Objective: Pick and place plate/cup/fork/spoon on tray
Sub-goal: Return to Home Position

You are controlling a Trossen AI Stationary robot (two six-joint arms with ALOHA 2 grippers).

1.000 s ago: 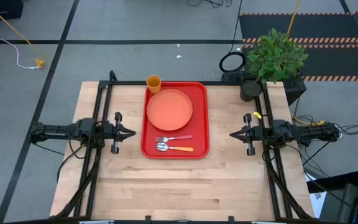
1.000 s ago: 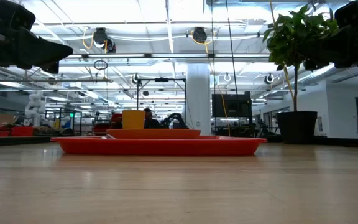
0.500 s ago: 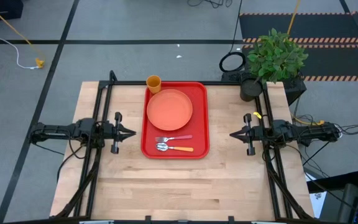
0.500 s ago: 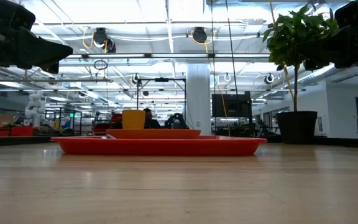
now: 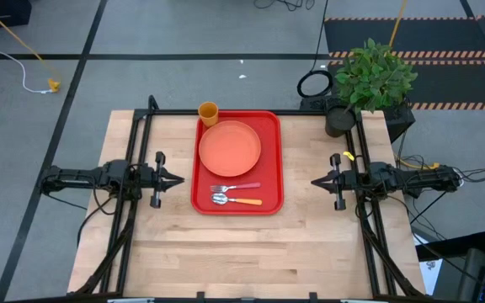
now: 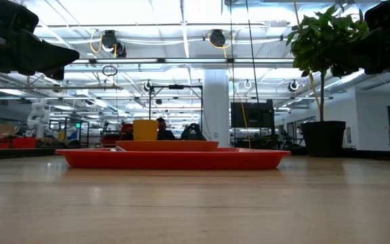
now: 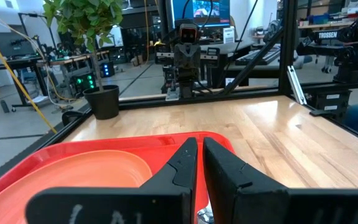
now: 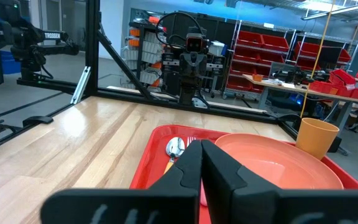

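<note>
— Seems finished, going by the layout: salmon-orange plate [image 5: 230, 148] lying flat in the far half of the red tray [image 5: 268, 160], nearly as wide as the tray, shallow rim, nothing on it.

— And the cutlery?

— Side by side in the near half of the tray, apart from the plate: pink-handled fork [image 5: 235, 188] just behind, orange-handled spoon [image 5: 237, 200] in front, metal ends pointing toward the left arm. Looks set down deliberately, clear of the plate.

— Cup?

— Orange-yellow cup [image 5: 208, 112], upright at the tray's far left corner, just beside the plate. Hard to tell from above whether inside the rim or on it.

— Why the arms off to the sides?

— Probably parked. Left gripper [image 5: 173, 178] just to the left of the tray, above the wooden table [image 5: 251, 252], fingers pressed nearly together, holding nothing. Right gripper [image 5: 318, 181] mirrored on the other side, fingers likewise closed on nothing. Potted plant [image 5: 369, 80] at the far right corner, untouched.
</note>
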